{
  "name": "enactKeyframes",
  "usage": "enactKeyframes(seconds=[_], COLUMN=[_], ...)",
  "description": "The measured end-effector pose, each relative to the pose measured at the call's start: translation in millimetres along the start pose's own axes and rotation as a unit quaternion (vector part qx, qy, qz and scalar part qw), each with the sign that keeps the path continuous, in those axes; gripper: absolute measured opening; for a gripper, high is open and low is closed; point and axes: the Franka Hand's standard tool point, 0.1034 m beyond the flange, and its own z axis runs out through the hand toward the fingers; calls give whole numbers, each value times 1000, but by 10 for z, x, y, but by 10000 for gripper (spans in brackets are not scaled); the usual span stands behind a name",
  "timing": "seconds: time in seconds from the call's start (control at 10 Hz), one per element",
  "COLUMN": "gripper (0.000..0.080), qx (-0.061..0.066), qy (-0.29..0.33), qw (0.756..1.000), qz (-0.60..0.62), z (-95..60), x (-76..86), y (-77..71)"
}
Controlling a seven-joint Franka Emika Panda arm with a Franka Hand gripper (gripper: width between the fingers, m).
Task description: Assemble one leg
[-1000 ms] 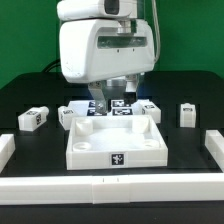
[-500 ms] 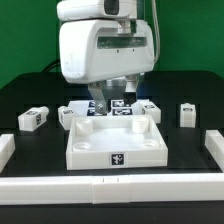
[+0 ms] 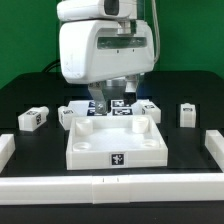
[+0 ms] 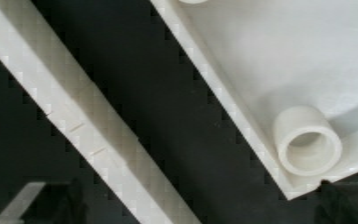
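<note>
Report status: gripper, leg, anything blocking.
Gripper open, low over panel's far edge. Leg on exterior view's left lies untouched. Second leg sits between them.

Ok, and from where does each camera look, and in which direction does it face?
Exterior view: off the arm, in front of the table, facing across it at the panel and the gripper behind it; the gripper and the arm's white end above it show.
Wrist view: on the wrist, close to the panel, facing its rim and a round hole; both fingers show at the bottom corners.
Shared: the panel, the black table and the fingers.
</note>
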Motion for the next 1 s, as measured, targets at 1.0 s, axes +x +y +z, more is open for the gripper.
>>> enactKeyframes(seconds=[1.0], gripper=[650], qx=[6], qy=[-12], qw=[991], qz=[-132], z=[103], x=[-686], y=[-363])
